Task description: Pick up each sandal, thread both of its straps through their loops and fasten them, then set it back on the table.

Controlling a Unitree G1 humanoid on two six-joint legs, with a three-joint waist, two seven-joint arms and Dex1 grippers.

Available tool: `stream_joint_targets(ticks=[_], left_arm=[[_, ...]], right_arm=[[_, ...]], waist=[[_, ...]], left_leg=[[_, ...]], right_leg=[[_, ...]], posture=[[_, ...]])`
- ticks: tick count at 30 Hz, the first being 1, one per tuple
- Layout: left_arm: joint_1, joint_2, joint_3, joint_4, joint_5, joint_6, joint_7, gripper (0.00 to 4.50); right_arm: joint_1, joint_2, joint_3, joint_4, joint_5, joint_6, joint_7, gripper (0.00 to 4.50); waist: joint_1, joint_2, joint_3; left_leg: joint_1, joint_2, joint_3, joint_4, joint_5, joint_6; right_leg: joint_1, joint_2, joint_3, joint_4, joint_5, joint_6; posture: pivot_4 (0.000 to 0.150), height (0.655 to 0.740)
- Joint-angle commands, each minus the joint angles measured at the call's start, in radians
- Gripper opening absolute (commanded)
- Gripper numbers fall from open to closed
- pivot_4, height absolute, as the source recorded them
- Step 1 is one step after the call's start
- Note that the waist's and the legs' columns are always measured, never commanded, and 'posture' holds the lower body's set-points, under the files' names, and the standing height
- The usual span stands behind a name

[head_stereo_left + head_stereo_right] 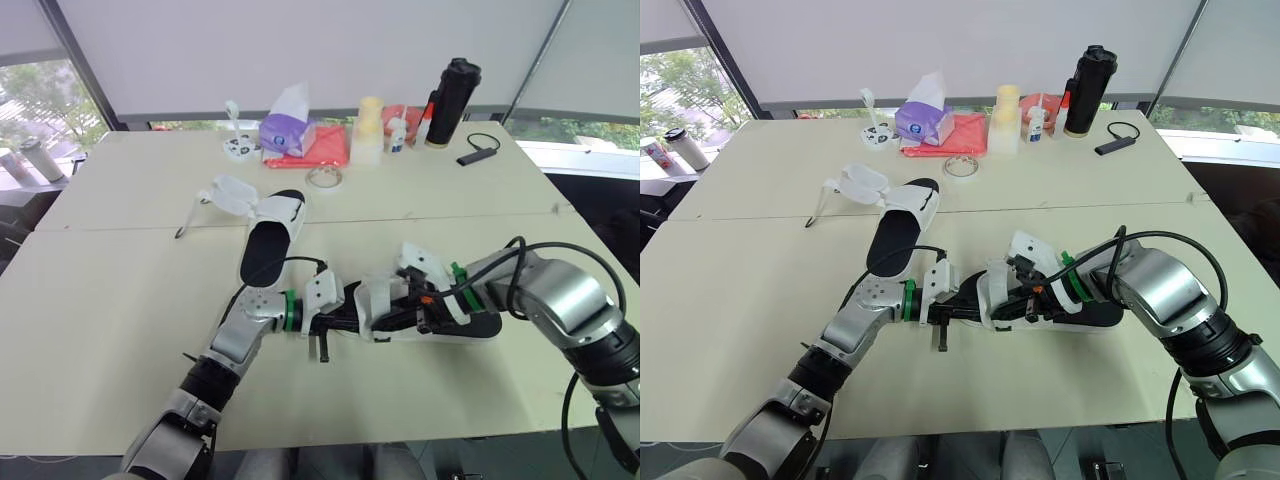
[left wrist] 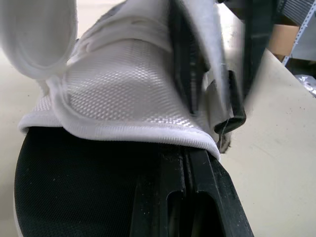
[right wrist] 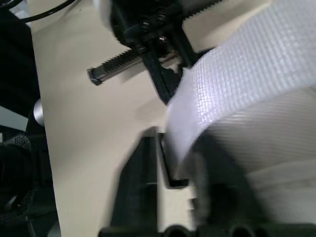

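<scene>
**Step in hand:** fastening the front strap point(image 1: 375, 300) of the near sandal point(image 1: 478, 326). This sandal lies on the counter point(image 1: 120, 330) between the two pincers, with one end of its sole toward each.

**Left pincer** point(image 2: 186, 157): the fingers are drawn together to a thin slit. Their tips meet the hem of the front strap, over the black footbed. The hem is not caught between them.

**Right pincer** point(image 1: 425, 315): it is in among the white strap material near the middle of the sandal. It stands slightly open, but you cannot tell whether it has hold of anything.

**Procedure**
1. Use the left pincer as the anchor. Hold that end of the sole down so the sandal neither slides nor rolls when you pull the strap.
2. A dark ring point(image 2: 235, 117), probably the loop, sits just ahead of the left pincer's tips and to one side. Present the strap end to it flat and untwisted.
3. Pull along the strap's own length, then fold it back and press it onto itself.
4. The rear strap point(image 1: 420, 262) stands open just behind the right pincer. Treat it next.

The second sandal point(image 1: 268, 250) lies well beyond the left pincer with its straps open. It is not yet fastened.
</scene>
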Motion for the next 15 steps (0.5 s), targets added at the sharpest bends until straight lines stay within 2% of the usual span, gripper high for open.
stream_joint_targets(ticks=[1,4,15], left_arm=[[0.008,0.001,-0.016,0.011,0.02,0.011,0.004,0.0],[0.008,0.002,-0.017,0.011,0.02,0.011,0.006,0.0],[0.005,-0.001,-0.017,0.019,0.019,0.006,0.008,0.0]], right_arm=[[-0.01,-0.07,0.023,-0.018,-0.085,-0.031,-0.005,2.86],[-0.012,-0.107,0.017,-0.046,-0.079,-0.037,0.014,4.43],[0.013,-0.229,-0.148,-0.166,0.048,0.022,0.085,4.47]], waist=[[0.0,0.0,0.0],[0.0,0.0,0.0],[0.002,0.0,0.0]], left_leg=[[0.0,0.0,0.0,0.0,0.0,0.0],[0.0,0.0,0.0,0.001,0.0,0.0],[0.0,0.0,0.0,0.001,0.0,0.0]], right_leg=[[0.0,0.0,0.0,0.0,0.0,0.0],[0.001,0.0,0.0,0.0,0.0,-0.001],[0.001,-0.001,0.0,-0.001,0.0,-0.002]], posture=[[0.15,0.74],[0.15,0.74],[0.15,0.74]])
